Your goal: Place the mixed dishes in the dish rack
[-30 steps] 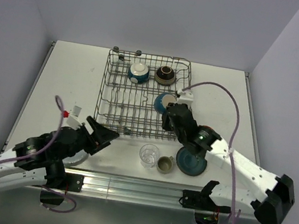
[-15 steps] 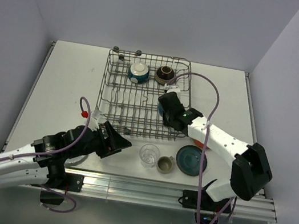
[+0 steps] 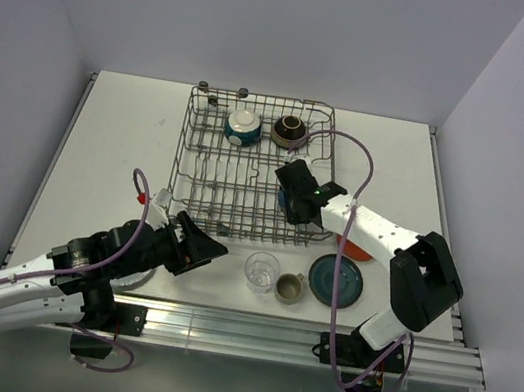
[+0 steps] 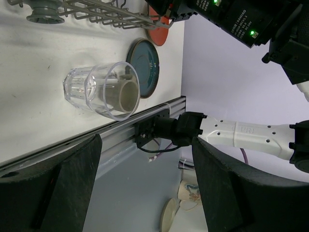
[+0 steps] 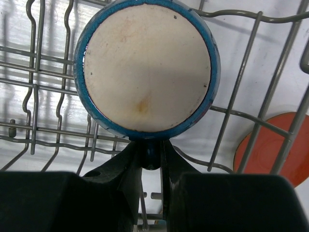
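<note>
The left claw (image 3: 203, 245) is brought forward along the bench (image 3: 121, 131) toward the clear glass (image 3: 261, 269). The right arm (image 3: 377, 235) is folded at the elbow and swung off the teal plate (image 3: 335, 280). The orange-red plate (image 3: 352, 249) is uncovered, and the blue mug (image 5: 147, 67) is shifted within the dish rack (image 3: 207, 171).

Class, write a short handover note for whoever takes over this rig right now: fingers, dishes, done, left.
Left gripper: open, aimed at the clear glass, empty.
Right gripper: shut on the blue mug by its handle, over the dish rack, right side.
Done: white-inside bowl, brown bowl racked.
Left: release mug; load glass, beige cup, teal plate, orange-red plate.
</note>
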{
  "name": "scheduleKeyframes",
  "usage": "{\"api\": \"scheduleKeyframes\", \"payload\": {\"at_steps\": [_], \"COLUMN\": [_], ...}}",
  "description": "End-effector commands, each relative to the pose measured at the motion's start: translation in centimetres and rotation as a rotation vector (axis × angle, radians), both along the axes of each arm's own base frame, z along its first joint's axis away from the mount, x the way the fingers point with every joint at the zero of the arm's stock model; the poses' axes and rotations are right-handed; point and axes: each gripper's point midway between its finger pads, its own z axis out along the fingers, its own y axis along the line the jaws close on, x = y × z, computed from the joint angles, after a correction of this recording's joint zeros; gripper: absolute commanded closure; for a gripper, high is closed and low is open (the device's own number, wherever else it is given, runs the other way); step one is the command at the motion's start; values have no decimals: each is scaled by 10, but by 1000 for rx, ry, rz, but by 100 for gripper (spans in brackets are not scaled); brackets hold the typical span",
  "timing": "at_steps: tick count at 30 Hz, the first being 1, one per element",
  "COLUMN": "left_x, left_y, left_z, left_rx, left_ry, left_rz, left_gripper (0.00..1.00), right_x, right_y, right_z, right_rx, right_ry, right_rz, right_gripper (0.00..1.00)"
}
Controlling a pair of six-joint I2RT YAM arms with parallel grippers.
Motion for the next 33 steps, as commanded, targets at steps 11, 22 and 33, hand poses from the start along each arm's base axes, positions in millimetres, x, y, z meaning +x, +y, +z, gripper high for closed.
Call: {"api": "scheduleKeyframes", "payload": {"at_steps": [11,22,33], "left_x": [1,1,-6], "left_y": [-2,-14,-28], "left_z": [9,0,-24], "left_rx": [-4,58,71], "left_ry": [-38,-17,25], "left_rz": [-10,-56,-119], "left_gripper": [19,20,21], "right_x": [16,12,-24], "right_y": [7,14,-17], "right_z": [-14,33,124], "right_rx": [26,147,344], "right_ry": [12,-75,-251], "right_rz": [3,12,-113], "right_gripper": [68,27,25]}}
